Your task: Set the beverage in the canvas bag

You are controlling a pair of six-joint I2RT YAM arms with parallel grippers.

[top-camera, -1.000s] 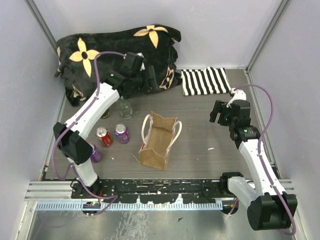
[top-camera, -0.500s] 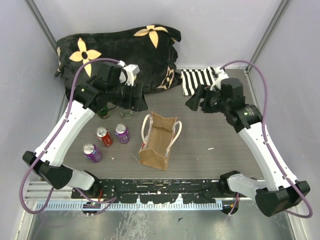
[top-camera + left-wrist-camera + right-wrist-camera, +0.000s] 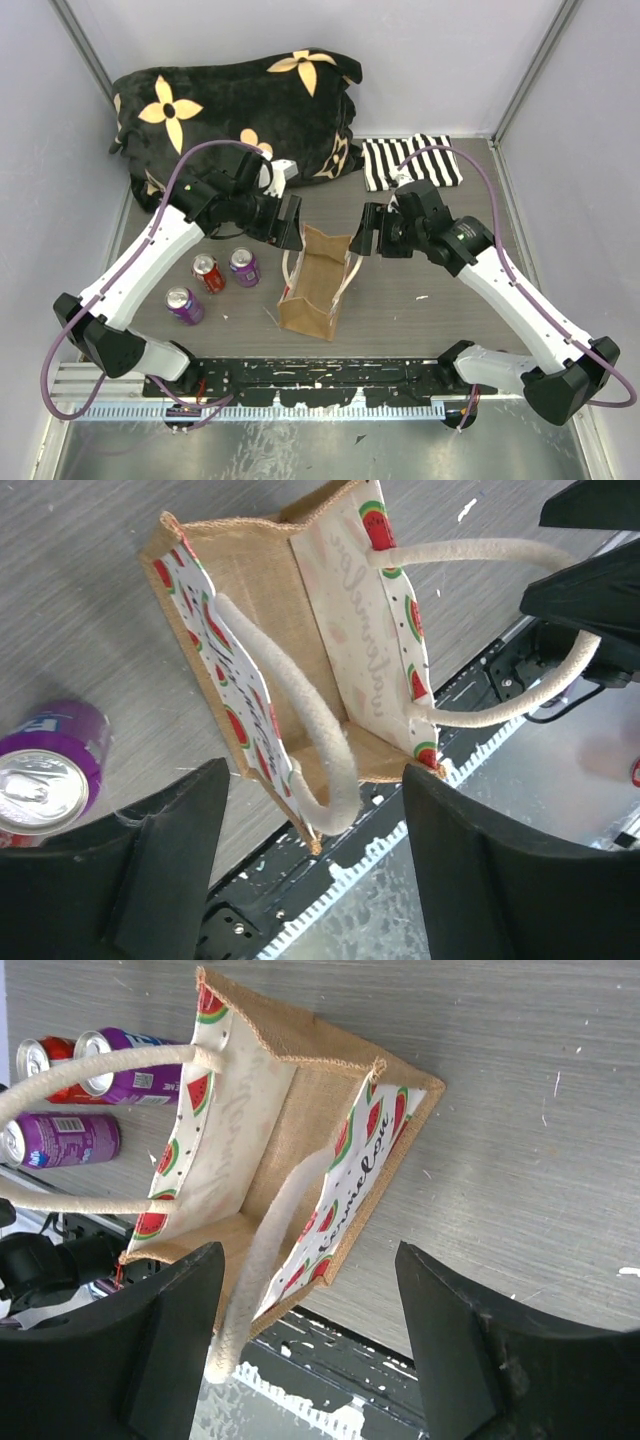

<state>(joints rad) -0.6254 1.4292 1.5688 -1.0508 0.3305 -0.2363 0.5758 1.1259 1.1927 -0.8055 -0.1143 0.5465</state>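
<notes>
The tan canvas bag (image 3: 312, 290) stands open mid-table, with cream rope handles (image 3: 291, 262) and a watermelon-print lining. My left gripper (image 3: 291, 229) hovers open over the bag's far left rim. In the left wrist view (image 3: 315, 775) the bag (image 3: 262, 600) lies below and one rope handle (image 3: 325, 755) arches up between the jaws, untouched. My right gripper (image 3: 366, 236) hovers open by the bag's far right rim. In the right wrist view (image 3: 310, 1255) the other handle (image 3: 262, 1250) rises between the jaws over the bag (image 3: 305, 1110). A red can (image 3: 208, 272) and two purple cans (image 3: 244, 266) (image 3: 184, 305) stand left of the bag.
A big black plush item with yellow flowers (image 3: 240, 100) lies at the back left. A black-and-white striped cloth (image 3: 410, 162) lies at the back right. Grey walls close in three sides. The black rail (image 3: 320, 380) runs along the near edge.
Both arms have swung inward to the bag's far end, the left from the plush and bottles, the right from the right side. Both grippers stayed open and the bag and cans have not moved.
</notes>
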